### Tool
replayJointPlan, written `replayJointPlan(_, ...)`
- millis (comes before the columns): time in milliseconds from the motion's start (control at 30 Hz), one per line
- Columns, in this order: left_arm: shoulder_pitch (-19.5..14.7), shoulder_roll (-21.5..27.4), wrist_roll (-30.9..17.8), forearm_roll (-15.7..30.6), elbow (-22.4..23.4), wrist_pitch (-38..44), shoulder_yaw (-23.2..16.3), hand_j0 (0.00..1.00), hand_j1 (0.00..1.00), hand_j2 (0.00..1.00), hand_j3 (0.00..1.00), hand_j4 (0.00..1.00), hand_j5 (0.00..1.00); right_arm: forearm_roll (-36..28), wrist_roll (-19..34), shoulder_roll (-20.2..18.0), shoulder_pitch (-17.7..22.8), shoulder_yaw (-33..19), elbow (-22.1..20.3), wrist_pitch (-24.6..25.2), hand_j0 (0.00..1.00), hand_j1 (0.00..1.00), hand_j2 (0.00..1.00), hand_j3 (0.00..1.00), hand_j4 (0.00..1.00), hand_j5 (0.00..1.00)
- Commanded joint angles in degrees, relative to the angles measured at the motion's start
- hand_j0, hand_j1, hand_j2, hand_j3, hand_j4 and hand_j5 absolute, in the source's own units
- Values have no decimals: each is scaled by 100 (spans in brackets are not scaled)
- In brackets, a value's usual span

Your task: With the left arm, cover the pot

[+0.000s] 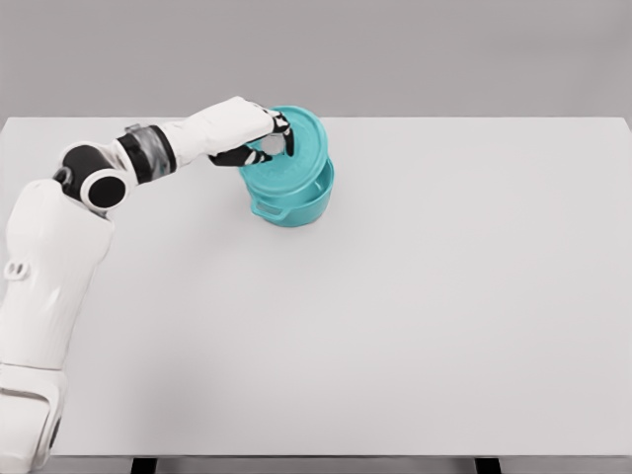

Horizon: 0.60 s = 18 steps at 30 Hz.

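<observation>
The left robot hand [265,141] grips the knob [274,144] of the tilted lid [296,150] above the pot [294,200] on the table [415,296].

One head view looks steeply down from above the near edge of the white table [415,316], facing the far grey wall [444,49], taking in the whole tabletop.

A wide, pale grey table [415,326] carried a single item: a teal pot [292,202] that stood upright on the far left part of the tabletop, well apart from the front and right edges.
</observation>
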Motion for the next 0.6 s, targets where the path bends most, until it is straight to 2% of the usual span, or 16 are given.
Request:
replayJointPlan(0, 0, -55, 3, 21, 35, 18, -4, 46, 46, 46, 46, 46, 46, 0, 1, 0, 0, 0, 2, 0, 100, 100, 100, 100, 100, 100)
replayJointPlan(367, 0, -55, 3, 21, 52, 18, -110, 48, 48, 48, 48, 48, 48, 0, 1, 0, 0, 0, 2, 0, 100, 100, 100, 100, 100, 100)
replayJointPlan(567, 0, -64, 3, 21, 281, 18, -110, 48, 48, 48, 48, 48, 48, 0, 1, 0, 0, 0, 2, 0, 100, 100, 100, 100, 100, 100)
